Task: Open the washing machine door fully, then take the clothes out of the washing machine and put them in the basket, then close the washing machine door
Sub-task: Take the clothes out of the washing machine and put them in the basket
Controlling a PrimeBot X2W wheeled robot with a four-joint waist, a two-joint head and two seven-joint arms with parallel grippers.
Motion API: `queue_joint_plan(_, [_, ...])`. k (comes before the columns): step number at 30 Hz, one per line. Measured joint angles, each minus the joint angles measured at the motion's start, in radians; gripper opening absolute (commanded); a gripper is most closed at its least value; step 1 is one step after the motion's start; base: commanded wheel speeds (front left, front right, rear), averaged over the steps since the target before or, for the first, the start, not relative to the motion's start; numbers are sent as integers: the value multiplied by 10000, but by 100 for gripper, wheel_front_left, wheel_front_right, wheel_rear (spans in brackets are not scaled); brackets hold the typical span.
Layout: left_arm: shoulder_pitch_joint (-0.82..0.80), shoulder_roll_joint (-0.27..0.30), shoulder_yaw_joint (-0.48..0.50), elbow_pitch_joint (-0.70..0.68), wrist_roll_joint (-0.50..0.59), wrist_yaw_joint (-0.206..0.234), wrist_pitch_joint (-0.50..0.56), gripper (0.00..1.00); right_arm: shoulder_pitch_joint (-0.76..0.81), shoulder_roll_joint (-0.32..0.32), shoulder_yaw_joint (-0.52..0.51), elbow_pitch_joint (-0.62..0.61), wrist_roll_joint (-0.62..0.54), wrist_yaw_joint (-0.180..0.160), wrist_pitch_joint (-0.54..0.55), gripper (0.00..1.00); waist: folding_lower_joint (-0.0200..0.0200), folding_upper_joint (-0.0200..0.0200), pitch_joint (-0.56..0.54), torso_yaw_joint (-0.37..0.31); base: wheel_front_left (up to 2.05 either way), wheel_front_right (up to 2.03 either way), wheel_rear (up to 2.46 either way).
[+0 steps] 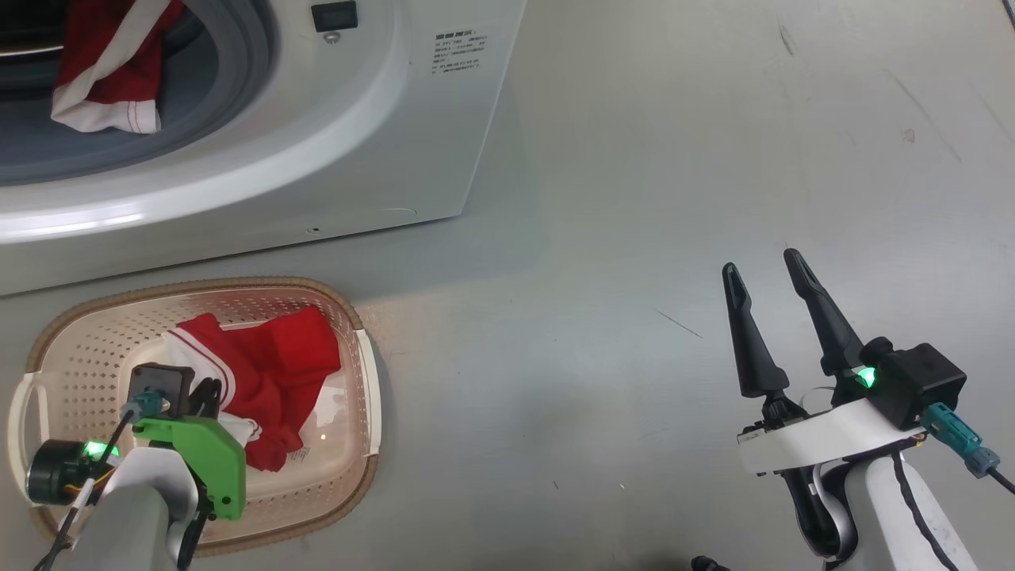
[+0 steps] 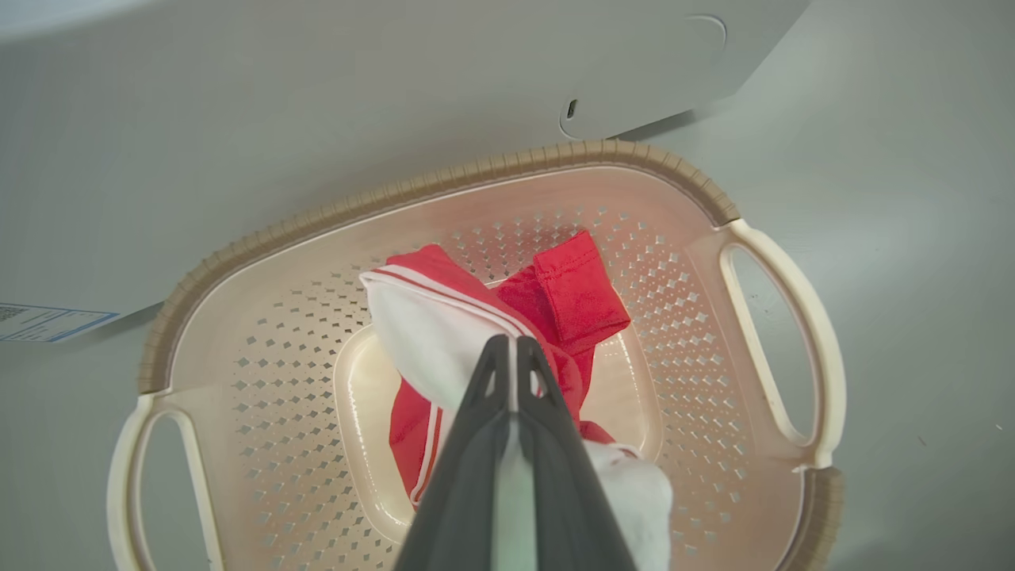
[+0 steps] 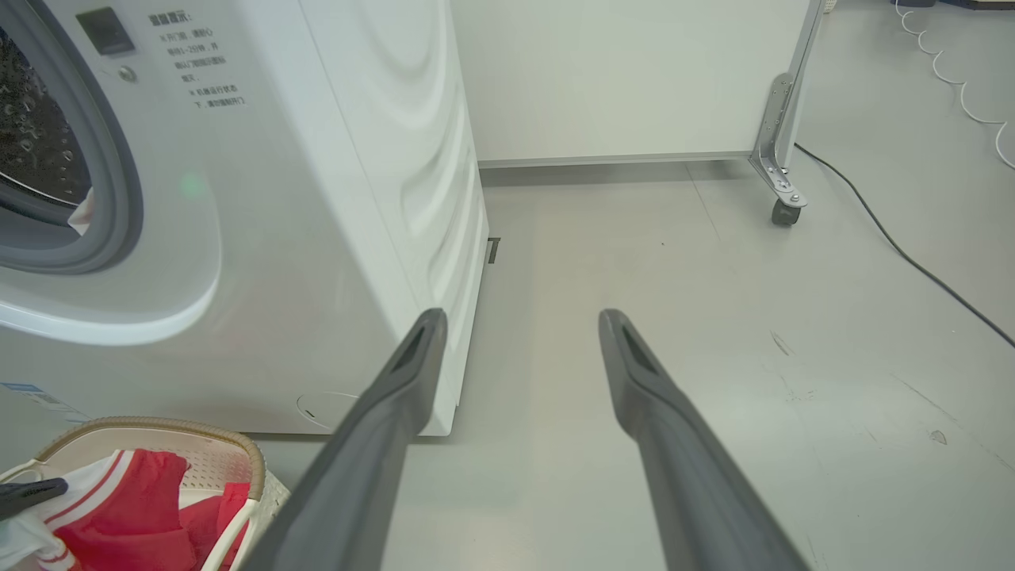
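The cream basket (image 1: pixel 358 373) stands on the floor in front of the white washing machine (image 1: pixel 396 119). My left gripper (image 2: pixel 511 342) hangs over the basket's middle, shut on a red and white garment (image 2: pixel 579 293) that bunches up to its tips and rests partly on the basket floor. More red clothes (image 1: pixel 111 71) hang over the grey rubber ring of the machine's open mouth. The washing machine door is out of view. To the right, my right gripper (image 1: pixel 761 263) stands open over bare floor with nothing between its fingers.
A white panel on a metal leg with a caster (image 3: pixel 785 210) stands behind the machine's right side. A black cable (image 3: pixel 896 246) runs across the floor at the far right. Grey floor stretches right of the basket (image 3: pixel 158 424) and machine.
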Motion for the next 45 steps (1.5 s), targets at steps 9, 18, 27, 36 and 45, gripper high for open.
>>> queue_joint_plan(9, [-246, -42, 40, 708, -113, 0, -46, 7, -182, 31, -15, 46, 0, 0, 0, 100, 0, 0, 90, 2, 0, 0, 0])
queue_joint_plan(18, [-457, -205, 13, 1480, -117, 0, -190, 100, -232, 52, -107, 274, 0, 0, 0, 100, 0, 0, -163, 99, 0, 0, 0])
queue_joint_plan(27, [-554, -510, 2, 1778, -230, -2, -932, 100, -244, 56, -320, 443, -2, 0, 0, 100, 0, 0, -802, 295, 0, 0, 0])
queue_joint_plan(36, [-802, -892, -157, 1605, -267, -102, -2000, 100, -148, -15, -675, 617, -6, 0, 0, 100, 0, 0, -1779, 805, 0, 0, 0])
queue_joint_plan(45, [-805, -1070, -309, 997, -291, -167, -2249, 100, 280, -102, -890, 744, -63, 0, 0, 100, 0, 0, -2711, 1502, 0, 0, 0])
